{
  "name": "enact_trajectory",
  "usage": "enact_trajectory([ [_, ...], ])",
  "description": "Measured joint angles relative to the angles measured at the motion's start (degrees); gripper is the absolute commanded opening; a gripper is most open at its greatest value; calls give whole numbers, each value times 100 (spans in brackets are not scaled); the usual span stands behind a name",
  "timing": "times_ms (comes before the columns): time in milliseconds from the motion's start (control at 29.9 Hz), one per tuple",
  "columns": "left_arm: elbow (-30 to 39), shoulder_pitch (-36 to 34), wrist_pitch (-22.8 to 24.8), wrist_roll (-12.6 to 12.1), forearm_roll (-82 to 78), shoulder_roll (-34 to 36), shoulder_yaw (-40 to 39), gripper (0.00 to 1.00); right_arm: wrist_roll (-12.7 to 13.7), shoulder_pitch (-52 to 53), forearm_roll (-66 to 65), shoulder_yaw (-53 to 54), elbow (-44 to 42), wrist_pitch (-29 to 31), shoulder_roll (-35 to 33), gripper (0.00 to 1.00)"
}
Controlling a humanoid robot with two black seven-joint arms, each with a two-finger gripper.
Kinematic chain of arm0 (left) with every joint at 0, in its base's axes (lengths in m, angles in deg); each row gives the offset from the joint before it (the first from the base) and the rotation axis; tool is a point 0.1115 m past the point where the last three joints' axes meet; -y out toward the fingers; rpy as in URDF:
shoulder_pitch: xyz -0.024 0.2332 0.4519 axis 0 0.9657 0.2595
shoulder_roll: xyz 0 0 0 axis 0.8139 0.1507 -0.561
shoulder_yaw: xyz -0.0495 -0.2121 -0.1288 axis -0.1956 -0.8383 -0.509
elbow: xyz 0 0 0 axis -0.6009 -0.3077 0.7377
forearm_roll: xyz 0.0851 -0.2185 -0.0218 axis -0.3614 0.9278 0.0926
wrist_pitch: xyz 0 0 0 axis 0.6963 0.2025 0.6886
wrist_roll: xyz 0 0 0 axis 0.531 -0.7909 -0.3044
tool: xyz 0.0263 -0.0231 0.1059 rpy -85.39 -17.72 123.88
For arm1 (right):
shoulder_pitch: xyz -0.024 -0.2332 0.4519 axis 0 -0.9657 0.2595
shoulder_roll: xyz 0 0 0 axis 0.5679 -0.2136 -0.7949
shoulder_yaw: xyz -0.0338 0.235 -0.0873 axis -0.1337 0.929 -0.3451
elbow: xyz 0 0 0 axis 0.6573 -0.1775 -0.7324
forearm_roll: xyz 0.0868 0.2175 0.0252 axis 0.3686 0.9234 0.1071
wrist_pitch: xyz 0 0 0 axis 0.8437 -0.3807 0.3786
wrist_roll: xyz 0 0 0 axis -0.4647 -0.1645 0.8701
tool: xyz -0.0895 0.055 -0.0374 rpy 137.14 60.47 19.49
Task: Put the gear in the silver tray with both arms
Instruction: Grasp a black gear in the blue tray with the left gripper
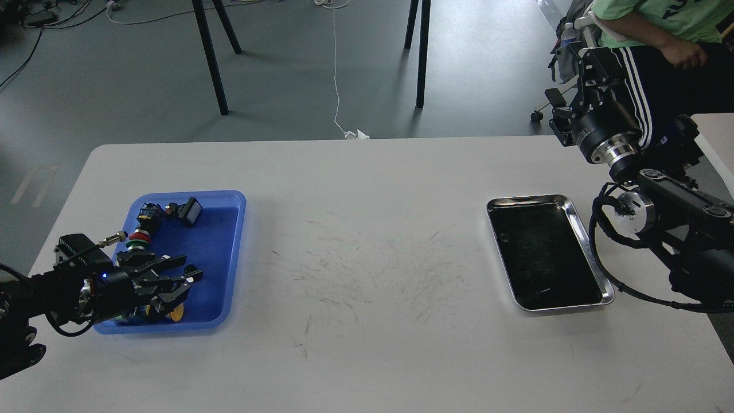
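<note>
2 black arms flanked a scuffed white table (367, 229), left to right.
The left gripper (183, 281) hovered with fingers spread over the blue tray (229, 252) of small parts; a small black round part lay at its fingertips. The silver tray (590, 252) sat well apart at right, beside the raised right gripper (593, 57), whose fingers I cannot tell apart.

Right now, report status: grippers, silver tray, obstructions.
Left gripper open over blue tray parts. Right gripper raised off-table, state unclear. Silver tray empty. Nothing between the trays.
</note>
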Motion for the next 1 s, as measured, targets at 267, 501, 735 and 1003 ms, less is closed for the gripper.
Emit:
enact_trajectory([
  [267, -76, 0, -4, 0, 25, -87, -7, 41, 0, -21, -1, -9, -2, 0, 4, 94],
  [501, -220, 38, -10, 0, 22, -168, -11, 41, 0, -37, -1, -9, -10, 1, 3, 94],
  [735, -185, 68, -3, -1, 23, -149, -13, 38, 0, -54, -9, -9, -19, 0, 3, 94],
  [1003, -147, 57, 0, 1, 50, -127, -37, 29, 0, -75, -9, -9, -30, 0, 4, 94],
])
